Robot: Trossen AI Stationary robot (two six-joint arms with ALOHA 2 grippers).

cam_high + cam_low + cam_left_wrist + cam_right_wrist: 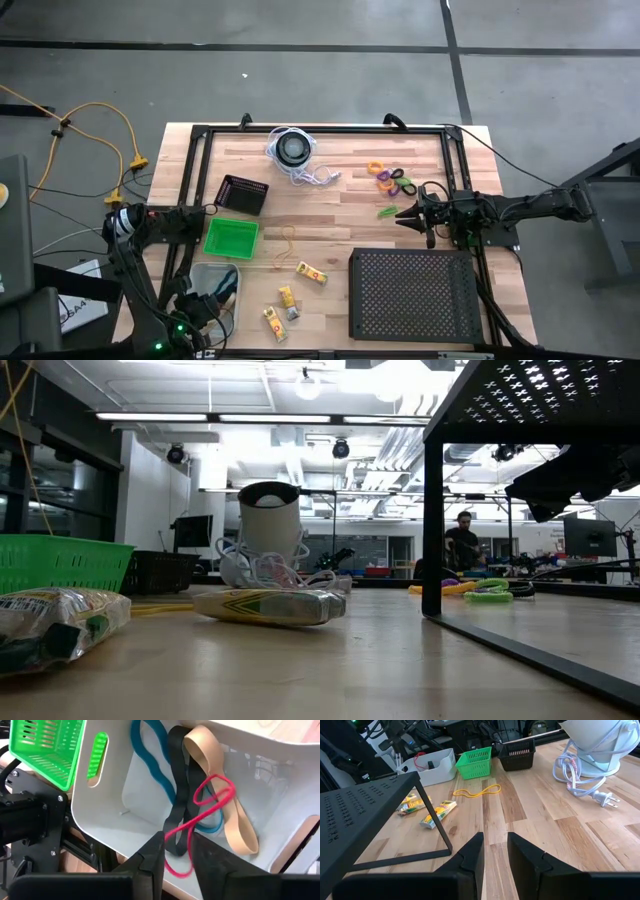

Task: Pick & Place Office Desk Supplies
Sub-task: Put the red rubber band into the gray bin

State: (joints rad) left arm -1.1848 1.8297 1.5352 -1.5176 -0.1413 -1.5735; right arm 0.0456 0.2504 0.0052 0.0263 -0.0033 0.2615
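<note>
My left gripper (178, 845) hangs, pointing down, in the white bin (135, 800) at the table's near left corner (200, 278). Its fingers are a little apart. A red rubber band (200, 805) runs between them and hangs above the tan band (220, 785), black band (180, 780) and blue band (150, 755) on the bin's floor. A yellow band (286, 240) and three yellow packets (311, 272) (287, 296) (272, 319) lie on the wood. Coloured rings (392, 180) lie by my right gripper (402, 213), which waits open and holds nothing (495, 842). My left gripper comes from above, and the red band's near loop (176, 832) passes through the gap between its fingertips. The band is thinner than the gap. I cannot tell whether one finger or both touch it. The rest of the band is up off the other bands in the bin.
A green basket (232, 238) and a small black basket (243, 194) stand beyond the bin. A round disc with a white cord (293, 150) is at the far edge. The large black perforated tray (415, 295) stands on legs at the near right. Bare wood lies mid-table.
</note>
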